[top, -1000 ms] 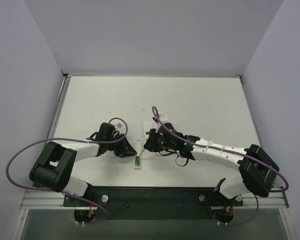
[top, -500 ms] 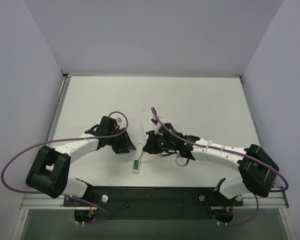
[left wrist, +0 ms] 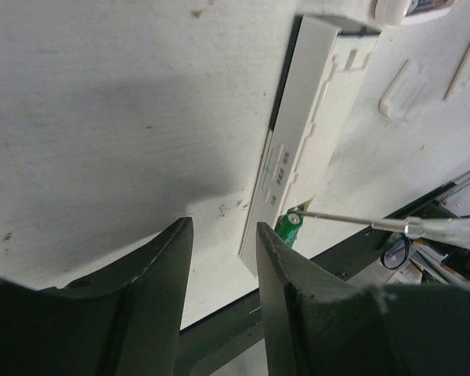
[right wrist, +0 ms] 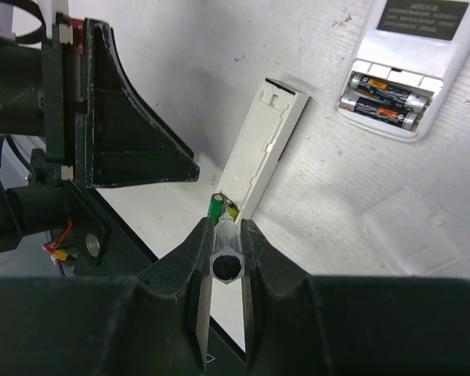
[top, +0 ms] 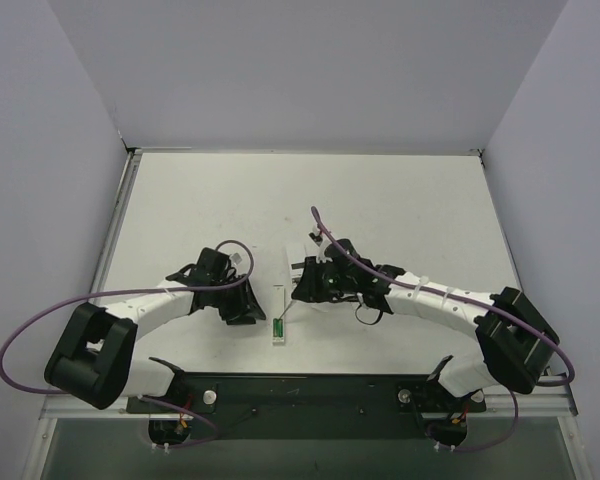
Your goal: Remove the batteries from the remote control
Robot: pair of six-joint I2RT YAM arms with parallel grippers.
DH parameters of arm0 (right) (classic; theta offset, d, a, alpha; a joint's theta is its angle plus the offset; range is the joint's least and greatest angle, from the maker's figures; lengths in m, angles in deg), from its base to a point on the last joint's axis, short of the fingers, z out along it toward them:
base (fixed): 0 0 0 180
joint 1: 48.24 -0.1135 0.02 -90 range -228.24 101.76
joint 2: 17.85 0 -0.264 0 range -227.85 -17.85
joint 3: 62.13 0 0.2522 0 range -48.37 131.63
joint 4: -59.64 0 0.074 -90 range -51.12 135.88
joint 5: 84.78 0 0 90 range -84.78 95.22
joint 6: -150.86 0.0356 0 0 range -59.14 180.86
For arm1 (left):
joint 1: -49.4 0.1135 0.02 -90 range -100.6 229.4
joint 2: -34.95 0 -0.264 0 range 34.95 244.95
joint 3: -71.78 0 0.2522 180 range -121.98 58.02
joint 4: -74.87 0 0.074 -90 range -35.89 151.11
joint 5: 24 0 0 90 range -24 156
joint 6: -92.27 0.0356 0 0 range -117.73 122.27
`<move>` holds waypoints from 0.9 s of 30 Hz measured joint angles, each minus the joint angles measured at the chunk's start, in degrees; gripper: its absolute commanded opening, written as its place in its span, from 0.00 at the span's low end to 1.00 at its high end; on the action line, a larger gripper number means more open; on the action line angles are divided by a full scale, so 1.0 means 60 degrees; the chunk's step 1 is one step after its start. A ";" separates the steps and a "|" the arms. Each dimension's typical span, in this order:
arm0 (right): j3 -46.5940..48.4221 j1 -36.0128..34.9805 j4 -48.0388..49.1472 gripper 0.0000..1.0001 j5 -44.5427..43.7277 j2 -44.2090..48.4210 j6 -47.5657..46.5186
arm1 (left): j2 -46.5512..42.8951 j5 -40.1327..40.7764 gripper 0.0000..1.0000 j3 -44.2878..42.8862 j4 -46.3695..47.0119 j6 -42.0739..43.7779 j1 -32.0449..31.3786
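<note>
We see the right fingers point(right wrist: 225, 235) closed on a clear-handled tool point(right wrist: 225, 266), pressing it from both sides, with the handle's butt end facing the wrist camera. Just past the handle sits the green battery point(right wrist: 216, 207), lodged in the end of the slim remote point(right wrist: 265, 141) nearest the arm bases. That remote lies flat on the table point(top: 400, 200). The left fingers point(left wrist: 223, 229) are spread apart with nothing between them. They hang low over the table just beside the same end of the slim remote, and we cannot tell whether they touch it.

Farther out, a wider remote point(right wrist: 407, 47) lies beyond the slim one. Its compartment is uncovered and holds two dark batteries point(right wrist: 384, 92) side by side. A flat translucent cover point(right wrist: 407, 235) lies loose on the table, apart from both remotes.

The left wrist view shows us what the right wrist view hides: the tool's thin metal shaft runs to the green battery, with its tip at the battery's end. In the right wrist view, the handle and fingers stand in front of that shaft. Only the right wrist view shows the dark batteries, since the left wrist view catches no more than an edge of the wider remote. From above, both wrists crowd the slim remote, the left one at its left and the right one at its upper right. There the green battery is a small patch, and the tool's shaft is a faint thin line running to it.
</note>
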 measured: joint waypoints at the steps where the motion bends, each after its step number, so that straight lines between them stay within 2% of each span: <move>1: -0.0004 0.0084 -0.0011 0.00 0.0040 0.0000 -0.0015 | 0.0004 -0.0084 0.51 0.0080 0.0102 -0.0044 -0.0026; 16: 0.0051 0.0965 -0.0404 0.00 0.0852 0.0058 -0.0699 | 0.0463 -0.0732 0.50 0.0328 0.1869 -0.0586 -0.0331; 27: -0.0357 0.1894 -0.0608 0.00 0.1217 0.0546 -0.0736 | 0.1257 -0.0882 0.39 -0.0055 0.2393 -0.0969 -0.0871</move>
